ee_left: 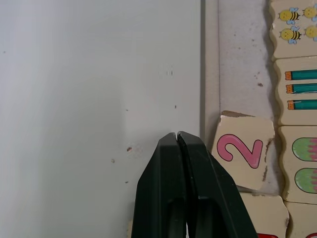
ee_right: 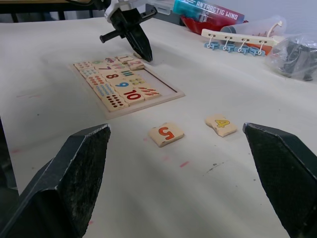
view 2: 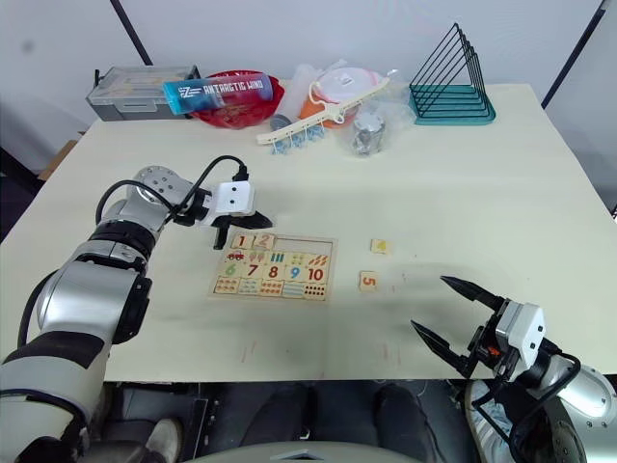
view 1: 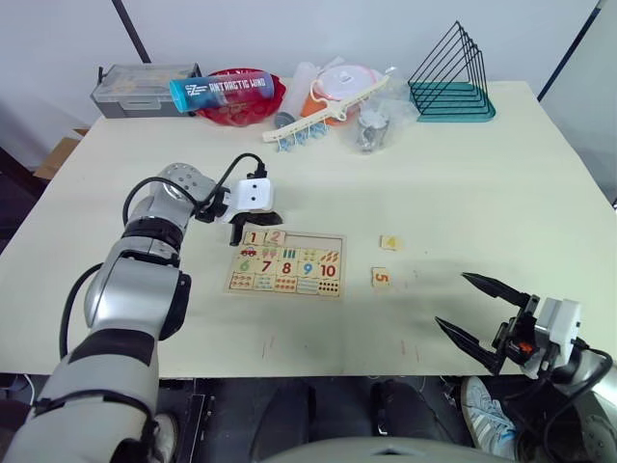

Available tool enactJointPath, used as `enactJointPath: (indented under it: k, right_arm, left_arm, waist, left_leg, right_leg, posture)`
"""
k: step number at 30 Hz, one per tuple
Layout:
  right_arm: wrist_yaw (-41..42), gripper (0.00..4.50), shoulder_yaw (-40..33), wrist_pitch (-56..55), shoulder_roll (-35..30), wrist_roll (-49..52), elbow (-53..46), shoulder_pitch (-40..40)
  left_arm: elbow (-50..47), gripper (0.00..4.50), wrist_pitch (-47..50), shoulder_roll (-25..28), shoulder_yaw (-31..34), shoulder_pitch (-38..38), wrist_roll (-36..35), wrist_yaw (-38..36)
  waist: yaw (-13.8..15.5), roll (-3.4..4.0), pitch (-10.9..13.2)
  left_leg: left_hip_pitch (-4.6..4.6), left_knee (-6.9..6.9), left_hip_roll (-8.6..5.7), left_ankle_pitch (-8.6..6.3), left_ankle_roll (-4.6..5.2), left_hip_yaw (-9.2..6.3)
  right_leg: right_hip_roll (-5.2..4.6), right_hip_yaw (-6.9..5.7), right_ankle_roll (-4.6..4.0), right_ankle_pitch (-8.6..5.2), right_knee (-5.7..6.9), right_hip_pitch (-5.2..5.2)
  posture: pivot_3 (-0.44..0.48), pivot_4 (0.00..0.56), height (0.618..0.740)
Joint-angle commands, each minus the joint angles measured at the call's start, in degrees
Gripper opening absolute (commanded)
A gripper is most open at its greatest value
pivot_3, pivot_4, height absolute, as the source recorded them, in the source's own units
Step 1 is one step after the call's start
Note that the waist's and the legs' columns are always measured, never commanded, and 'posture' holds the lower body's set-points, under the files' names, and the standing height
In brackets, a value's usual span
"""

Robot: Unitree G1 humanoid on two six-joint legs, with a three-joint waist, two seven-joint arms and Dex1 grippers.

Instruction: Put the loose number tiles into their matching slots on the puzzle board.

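Your left gripper (view 1: 237, 234) is pinched shut, empty, at the board's (view 1: 286, 264) far-left corner beside tile 2 (view 1: 276, 236). Tiles 4 (view 1: 389, 242) and 5 (view 1: 381, 277) lie right of the board — nearer your right gripper (view 1: 474, 311), spread wide.

Bright and even all over, with soft light from above. Only small, faint shadows under the puzzle board (view 1: 285, 264) and the wire rack (view 1: 451, 85). Sharp up close, a bit blurry far back on the table (ee_right: 277, 163).

A grey box (view 1: 143, 89), red bowl (view 1: 234, 106), and teal wire rack (view 1: 451, 82) line the table's (view 1: 482, 183) far edge.
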Motion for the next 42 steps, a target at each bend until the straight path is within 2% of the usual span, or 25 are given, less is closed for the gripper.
enactJointPath:
  k: [1,42]
  right_arm:
    - [0.41,4.50,-0.49,-1.46,0.06,0.16,-0.33,0.24]
    - [1.77,4.50,-0.17,-3.60,0.18,0.03,2.38,0.19]
  left_arm:
    - [0.09,0.06,-0.63,0.10,0.51,-0.88,-0.24,-0.27]
    - [-0.11,0.06,-0.98,0.72,1.01,0.38,-1.07,-3.51]
  waist:
    - [0.00,0.00,0.00]
    - [0.00,0.00,0.00]
  left_leg:
    - [0.00,0.00,0.00,0.00,0.00,0.00]
    - [0.00,0.00,0.00,0.00,0.00,0.00]
  right_leg:
    - [0.00,0.00,0.00,0.00,0.00,0.00]
    - [0.00,0.00,0.00,0.00,0.00,0.00]
  posture:
    - [0.000,0.150,0.740]
    - [0.000,0.150,0.740]
